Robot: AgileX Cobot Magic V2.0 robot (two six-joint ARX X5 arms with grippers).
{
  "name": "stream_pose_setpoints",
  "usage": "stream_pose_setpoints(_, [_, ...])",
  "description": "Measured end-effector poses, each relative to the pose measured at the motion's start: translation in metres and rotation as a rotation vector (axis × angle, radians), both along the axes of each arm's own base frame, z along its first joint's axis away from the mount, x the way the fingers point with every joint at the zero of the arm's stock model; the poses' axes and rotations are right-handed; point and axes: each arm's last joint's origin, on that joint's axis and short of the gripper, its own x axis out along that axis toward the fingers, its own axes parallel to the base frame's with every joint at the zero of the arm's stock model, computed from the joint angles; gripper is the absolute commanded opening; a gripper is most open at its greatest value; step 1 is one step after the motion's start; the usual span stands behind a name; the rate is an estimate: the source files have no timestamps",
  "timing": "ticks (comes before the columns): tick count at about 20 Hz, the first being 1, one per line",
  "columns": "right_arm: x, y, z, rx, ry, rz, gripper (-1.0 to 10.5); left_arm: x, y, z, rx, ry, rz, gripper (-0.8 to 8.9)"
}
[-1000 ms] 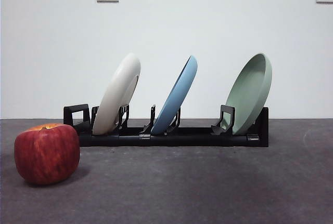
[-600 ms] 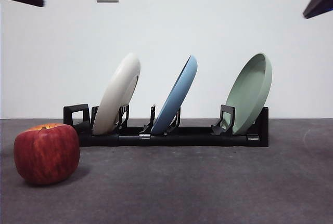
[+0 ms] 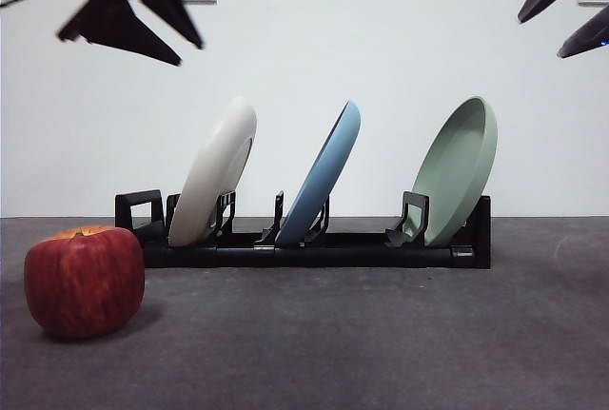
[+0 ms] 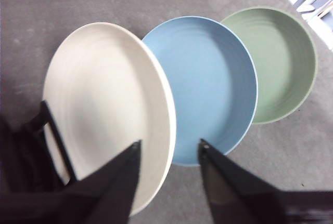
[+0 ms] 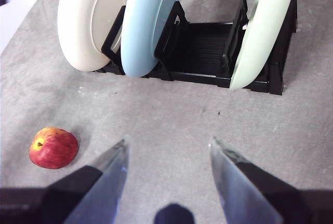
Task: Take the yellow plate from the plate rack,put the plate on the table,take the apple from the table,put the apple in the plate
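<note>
I find the yellow plate (image 3: 216, 174) standing on edge in the plate rack (image 3: 314, 246), in the slot at the end nearest the apple, tilted with its rim leaning toward the blue plate (image 3: 323, 176) beside it. The sage-green plate (image 3: 460, 170) stands in the rack's far end slot, leaning the same way. All three plates are seated in their black holders.

The apple (image 3: 85, 280) rests on the table (image 3: 381, 343), in front of the rack's cream-plate end and apart from it, stem hollow upward.

My left gripper (image 4: 167, 154) hangs above the plates with its jaws apart and holding nothing; seen from its wrist camera, the cream plate's rim lies between and just beyond the jaw tips. In the front view it shows dark at the upper corner above the apple.

My right gripper (image 5: 167, 148) is high over the open table in front of the rack, jaws spread and empty, showing at the opposite upper corner.
</note>
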Motion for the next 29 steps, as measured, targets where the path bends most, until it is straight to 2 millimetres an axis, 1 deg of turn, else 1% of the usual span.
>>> stream_pose_setpoints(4, [0.001,0.0,0.0,0.0,0.003,0.0,2.6,0.023,-0.031,-0.003,0.037,-0.002,-0.023,2.29])
stream_pose_setpoints(6, [0.001,0.0,-0.001,0.0,0.003,0.0,2.6,0.033,-0.044,-0.011,0.076,0.018,-0.014,2.29])
stream_pose_setpoints(8, [0.001,0.0,-0.001,0.0,0.003,0.0,2.6,0.042,-0.052,-0.025,0.103,0.048,-0.008,2.21])
stream_pose_setpoints(10, [0.001,0.0,0.0,0.0,0.003,0.0,2.6,0.048,-0.054,-0.038,0.12,0.084,-0.005,2.19])
stream_pose_setpoints(12, [0.001,0.0,0.0,0.0,0.003,0.0,2.6,0.05,-0.054,-0.043,0.128,0.096,-0.002,2.14])
stream_pose_setpoints(13, [0.001,0.0,0.0,0.0,0.003,0.0,2.6,0.05,-0.055,-0.041,0.121,0.08,-0.002,1.71])
stream_pose_setpoints(15, [0.001,0.0,0.0,-0.001,0.003,-0.001,2.6,0.051,-0.055,-0.039,0.112,0.063,-0.005,-0.22])
stream_pose_setpoints(16, [0.001,0.0,0.0,-0.001,0.003,-0.001,2.6,0.051,-0.055,-0.039,0.113,0.064,-0.005,-0.08])
stream_pose_setpoints(21, [0.001,0.0,0.0,-0.001,0.002,-0.001,2.6,0.048,-0.057,-0.039,0.108,0.08,-0.024,-0.08])
stream_pose_setpoints(22, [0.001,0.0,0.0,-0.001,0.002,-0.001,2.6,0.047,-0.057,-0.037,0.112,0.093,-0.024,-0.08])
stream_pose_setpoints(24, [0.001,0.0,0.0,-0.001,0.002,-0.001,2.6,0.043,-0.057,-0.026,0.119,0.112,-0.029,-0.08])
stream_pose_setpoints(27, [0.001,0.0,0.0,-0.001,0.002,-0.001,2.6,0.026,-0.061,0.006,0.125,0.11,-0.062,-0.08])
stream_pose_setpoints(29, [0.001,0.0,0.0,-0.001,0.002,-0.001,2.6,0.011,-0.064,0.035,0.132,0.067,-0.096,-0.08])
